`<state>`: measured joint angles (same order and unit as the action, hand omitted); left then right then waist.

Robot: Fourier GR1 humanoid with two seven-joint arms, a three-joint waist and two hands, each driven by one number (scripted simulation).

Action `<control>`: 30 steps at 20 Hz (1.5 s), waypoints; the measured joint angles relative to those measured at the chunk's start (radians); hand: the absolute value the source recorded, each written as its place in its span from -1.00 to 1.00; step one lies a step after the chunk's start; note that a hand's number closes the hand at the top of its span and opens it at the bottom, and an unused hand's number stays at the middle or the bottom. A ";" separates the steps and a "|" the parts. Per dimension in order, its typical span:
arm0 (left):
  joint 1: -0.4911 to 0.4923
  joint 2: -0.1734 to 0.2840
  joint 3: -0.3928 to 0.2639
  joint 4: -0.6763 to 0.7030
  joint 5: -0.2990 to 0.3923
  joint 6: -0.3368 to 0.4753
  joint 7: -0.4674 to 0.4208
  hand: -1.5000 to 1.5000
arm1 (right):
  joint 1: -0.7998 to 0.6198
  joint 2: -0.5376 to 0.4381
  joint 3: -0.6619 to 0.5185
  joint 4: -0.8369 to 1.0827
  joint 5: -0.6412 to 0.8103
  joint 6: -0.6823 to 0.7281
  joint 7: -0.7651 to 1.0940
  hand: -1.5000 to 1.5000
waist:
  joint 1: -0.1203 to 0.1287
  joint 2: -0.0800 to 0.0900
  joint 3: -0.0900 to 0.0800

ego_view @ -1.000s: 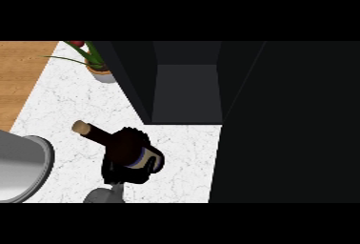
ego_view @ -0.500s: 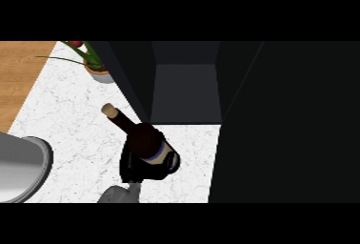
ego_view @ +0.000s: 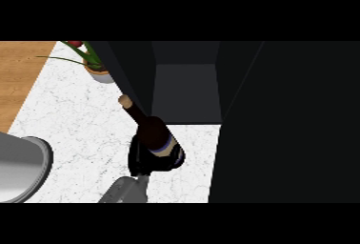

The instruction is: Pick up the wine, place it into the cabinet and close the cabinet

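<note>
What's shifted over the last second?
The hand holding the wine bottle has carried it rightward toward the open cabinet, cork end swinging up and right to its left wall. Grip unchanged. The potted plant and grey object at left stayed put.

Over the last second I have carried the wine bottle (ego_view: 156,138) up and to the right across the white tabletop (ego_view: 77,124), toward the open dark cabinet (ego_view: 186,90). Its cork end, which pointed out to the left, now points up along the cabinet's left wall. My left robot hand (ego_view: 144,159), curled round the bottle's lower body, has travelled with it.
</note>
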<state>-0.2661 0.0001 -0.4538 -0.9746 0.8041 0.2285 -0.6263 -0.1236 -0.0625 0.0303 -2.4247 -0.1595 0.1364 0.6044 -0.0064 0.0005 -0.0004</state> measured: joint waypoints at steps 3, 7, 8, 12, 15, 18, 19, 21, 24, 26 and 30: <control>-0.044 0.000 -0.015 0.057 0.031 -0.004 -0.040 1.00 | 0.016 0.016 0.036 0.005 0.009 -0.001 -0.011 -1.00 | -0.001 0.000 0.000; -0.126 0.000 -0.059 0.121 0.105 0.025 -0.088 1.00 | 0.019 0.014 0.021 0.022 -0.010 0.012 -0.030 -1.00 | -0.005 0.001 0.000; -0.139 0.000 -0.065 0.128 0.118 0.030 -0.094 1.00 | 0.019 0.015 0.017 0.027 -0.016 0.013 -0.037 -1.00 | -0.005 0.001 0.000; -0.229 0.000 -0.065 0.208 0.169 0.034 -0.107 1.00 | 0.033 0.022 0.030 0.021 -0.011 0.012 -0.049 -1.00 | -0.007 0.001 0.000; -0.281 0.000 -0.050 0.257 0.198 0.031 -0.104 1.00 | 0.041 0.026 0.038 0.026 -0.011 0.014 -0.059 -1.00 | -0.008 0.002 0.000; -0.348 0.000 -0.041 0.303 0.244 0.050 -0.086 1.00 | 0.060 0.026 0.033 0.043 -0.016 0.033 -0.100 -1.00 | -0.011 0.002 0.000; -0.367 0.000 -0.039 0.324 0.260 0.048 -0.091 1.00 | 0.068 0.022 0.023 0.037 -0.026 0.037 -0.103 -1.00 | -0.013 0.003 0.000; -0.391 0.000 -0.032 0.363 0.277 0.034 -0.111 1.00 | 0.053 0.016 0.013 0.034 -0.034 0.032 -0.089 -1.00 | -0.013 0.003 0.000; -0.404 -0.002 -0.040 0.384 0.286 0.040 -0.123 1.00 | 0.045 0.011 0.006 0.030 -0.038 0.028 -0.079 -1.00 | -0.011 0.002 -0.001; -0.412 -0.002 -0.048 0.399 0.295 0.044 -0.140 1.00 | 0.065 0.012 -0.001 0.037 -0.048 0.043 -0.107 -1.00 | -0.013 0.001 0.000; -0.485 0.000 -0.034 0.436 0.317 0.065 -0.113 1.00 | 0.066 0.016 0.002 0.064 -0.044 0.050 -0.130 -1.00 | -0.015 0.004 -0.001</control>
<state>-0.7508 -0.0002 -0.4880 -0.5388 1.1212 0.2936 -0.7392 -0.0578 -0.0462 0.0321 -2.3604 -0.2033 0.1866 0.4745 -0.0211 0.0042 -0.0009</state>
